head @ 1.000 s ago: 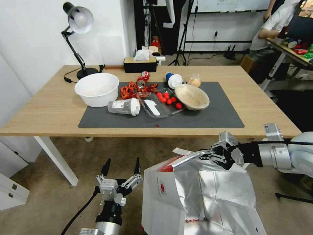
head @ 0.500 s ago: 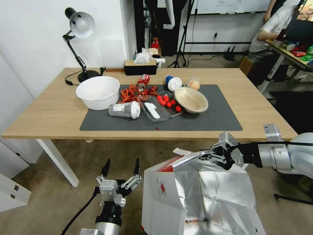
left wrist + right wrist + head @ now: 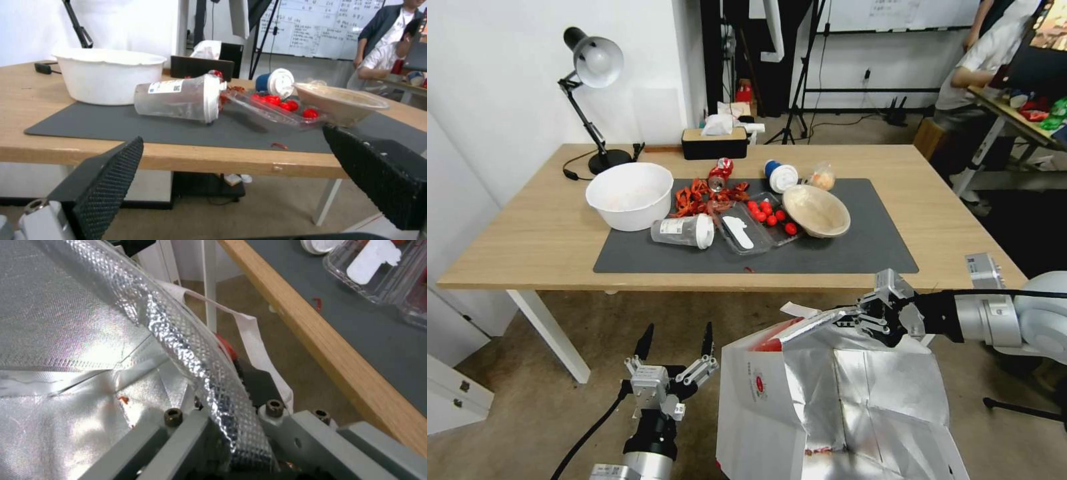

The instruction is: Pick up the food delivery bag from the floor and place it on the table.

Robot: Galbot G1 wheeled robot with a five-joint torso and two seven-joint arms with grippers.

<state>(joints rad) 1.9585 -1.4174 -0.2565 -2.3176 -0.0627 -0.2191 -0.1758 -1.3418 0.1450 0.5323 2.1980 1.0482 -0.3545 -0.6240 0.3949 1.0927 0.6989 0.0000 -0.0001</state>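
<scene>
The right gripper [image 3: 854, 316] has its fingers [image 3: 249, 386] clenched on the folded foil rim of the food delivery bag [image 3: 760, 400], holding it up just in front of the bench [image 3: 534, 233] edge, below the bench top. A white strap handle [image 3: 253, 336] hangs beside the grip. The left gripper [image 3: 675, 347] hovers over the floor [image 3: 527, 413] just left of the bag, fingers [image 3: 106, 180] spread and grasping nothing.
</scene>
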